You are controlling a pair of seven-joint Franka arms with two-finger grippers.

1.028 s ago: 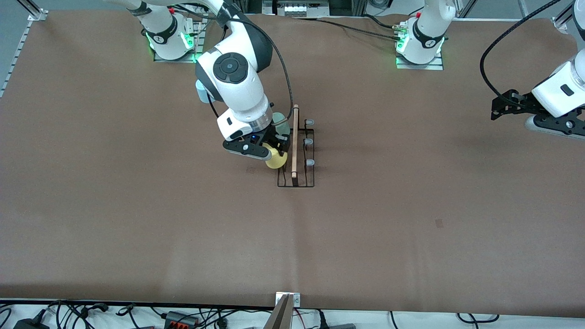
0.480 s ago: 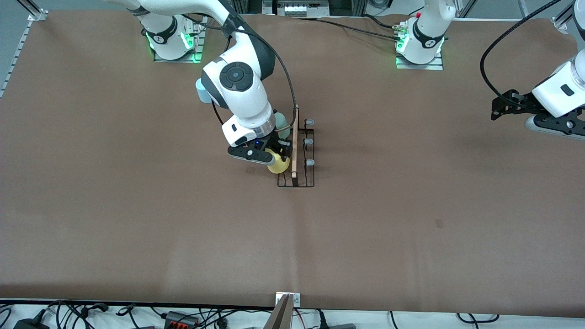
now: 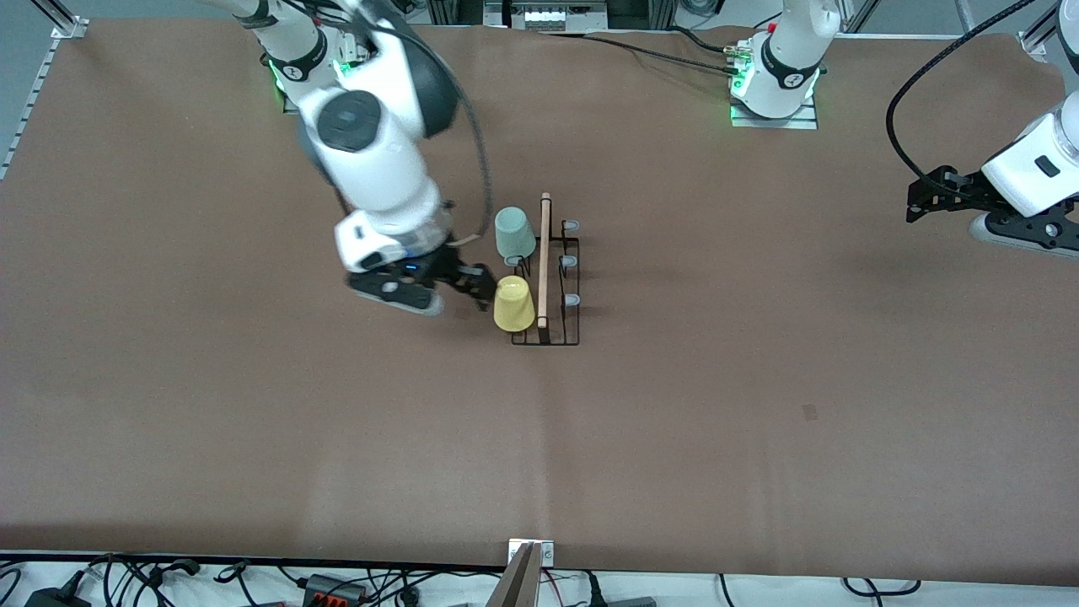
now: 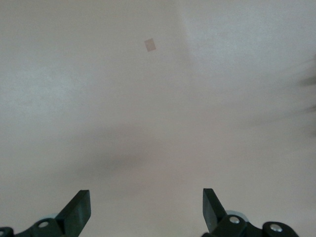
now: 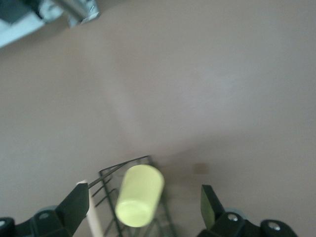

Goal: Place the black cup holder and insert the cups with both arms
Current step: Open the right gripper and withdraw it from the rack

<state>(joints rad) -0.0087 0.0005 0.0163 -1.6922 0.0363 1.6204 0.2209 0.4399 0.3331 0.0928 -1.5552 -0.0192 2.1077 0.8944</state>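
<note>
You are looking at the black cup holder (image 3: 548,287) standing mid-table. The yellow cup (image 3: 513,304) is sitting inverted on its nearest peg, the mint cup (image 3: 514,232) on a peg farther along: 2 placed. The right gripper (image 3: 472,291), jaws spread and empty, is moving quickly up and away from the yellow cup. The left gripper (image 3: 927,196), also spread, is waiting at the left arm's end. The blue cup is not showing.

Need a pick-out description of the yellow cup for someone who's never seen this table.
Find the small black wire rack with a light wooden rod handle near the middle of the brown table. Two upturned tapered plastic cups sit on its pegs on the side toward the right arm's end. The yellow cup is the one nearer the front camera; its neighbour, the pale mint green cup, sits farther back.
</note>
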